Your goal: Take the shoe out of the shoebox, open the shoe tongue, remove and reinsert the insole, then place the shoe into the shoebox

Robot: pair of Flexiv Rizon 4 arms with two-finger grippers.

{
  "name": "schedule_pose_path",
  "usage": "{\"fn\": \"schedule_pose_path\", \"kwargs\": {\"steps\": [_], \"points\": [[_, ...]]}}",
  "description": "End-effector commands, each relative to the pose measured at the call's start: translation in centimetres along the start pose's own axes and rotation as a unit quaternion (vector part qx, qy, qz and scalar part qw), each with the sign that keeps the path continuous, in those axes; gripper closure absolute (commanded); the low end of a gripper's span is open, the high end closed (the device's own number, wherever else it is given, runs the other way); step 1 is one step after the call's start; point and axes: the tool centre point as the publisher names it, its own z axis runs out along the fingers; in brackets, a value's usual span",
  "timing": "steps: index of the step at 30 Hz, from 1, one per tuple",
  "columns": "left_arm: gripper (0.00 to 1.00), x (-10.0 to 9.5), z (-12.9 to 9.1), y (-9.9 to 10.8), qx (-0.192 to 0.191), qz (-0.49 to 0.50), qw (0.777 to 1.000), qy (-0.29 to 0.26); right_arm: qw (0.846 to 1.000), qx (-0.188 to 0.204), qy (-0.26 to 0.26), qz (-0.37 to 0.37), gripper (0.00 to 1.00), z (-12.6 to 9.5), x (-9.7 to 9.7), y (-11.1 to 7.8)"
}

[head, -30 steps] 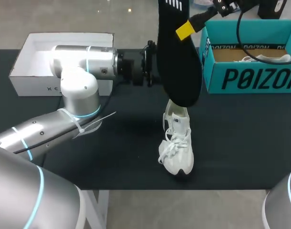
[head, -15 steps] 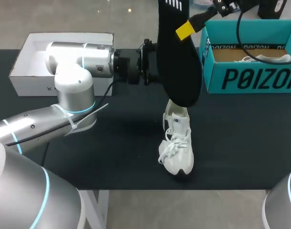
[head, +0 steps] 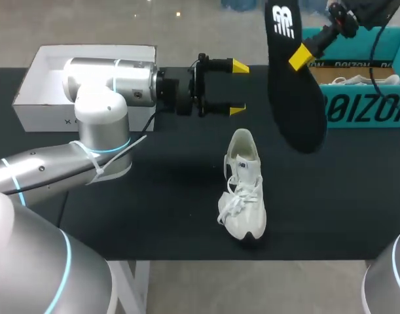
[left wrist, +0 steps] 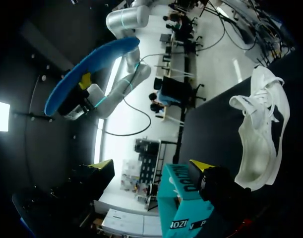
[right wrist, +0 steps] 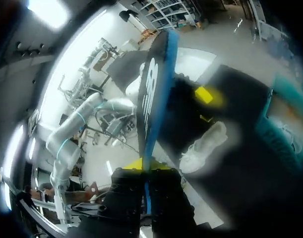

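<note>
Two tools, one white lace-up sneaker (head: 243, 190), one loose insole, two boxes on a black desk (head: 154, 209).
Sneaker: centre frame, resting on the desk, heel toward the upper edge, toe toward the lower edge, laces loose; touched by neither tool. Left tool (head: 239, 87): upper centre, fingers spread wide, holding nothing, just up-left of the heel. Right tool (head: 303, 55): upper right, clamped on the long black insole with blue underside (head: 292, 85), which hangs in the air clear of the sneaker, overlapping the teal cardboard shoebox (head: 366, 108) at the right edge. White open cardboard box (head: 36, 108): upper left, behind the left arm.
</note>
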Motion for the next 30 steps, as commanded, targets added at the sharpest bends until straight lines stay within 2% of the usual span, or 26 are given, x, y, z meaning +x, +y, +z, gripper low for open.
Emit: {"fn": "schedule_pose_path", "kwargs": {"steps": [1, 6, 12, 17, 22, 30], "points": [[0.0, 0.1, 0.2, 0.1, 0.0, 0.001, 1.0, -0.001, 0.997, -0.021, 0.059, 0.046, 1.0, 1.0, -5.5, -3.4], [0.0, 0.1, 0.2, 0.1, 0.0, 0.001, 1.0, -0.001, 0.993, -0.01, 0.072, 0.09, 1.0, 3.0, -8.5, -4.3], [0.0, 0.1, 0.2, 0.1, 0.0, 0.001, 1.0, -0.001, 0.988, -0.01, 0.087, 0.124, 1.0, 5.6, -11.5, -3.6], [0.0, 0.3, -0.5, 0.0, 0.009, 0.007, 1.0, -0.007, 0.986, -0.016, 0.095, 0.139, 1.0, 7.0, -13.6, -1.9], [0.0, 0.2, -1.1, -0.6, 0.023, 0.025, 0.999, -0.005, 0.983, -0.016, 0.105, 0.15, 1.0, 7.4, -15.4, 0.0], [0.0, 0.4, -1.7, -0.8, 0.033, 0.042, 0.999, 0.008, 0.985, -0.012, 0.108, 0.134, 1.0, 7.1, -15.7, 4.8]]}}
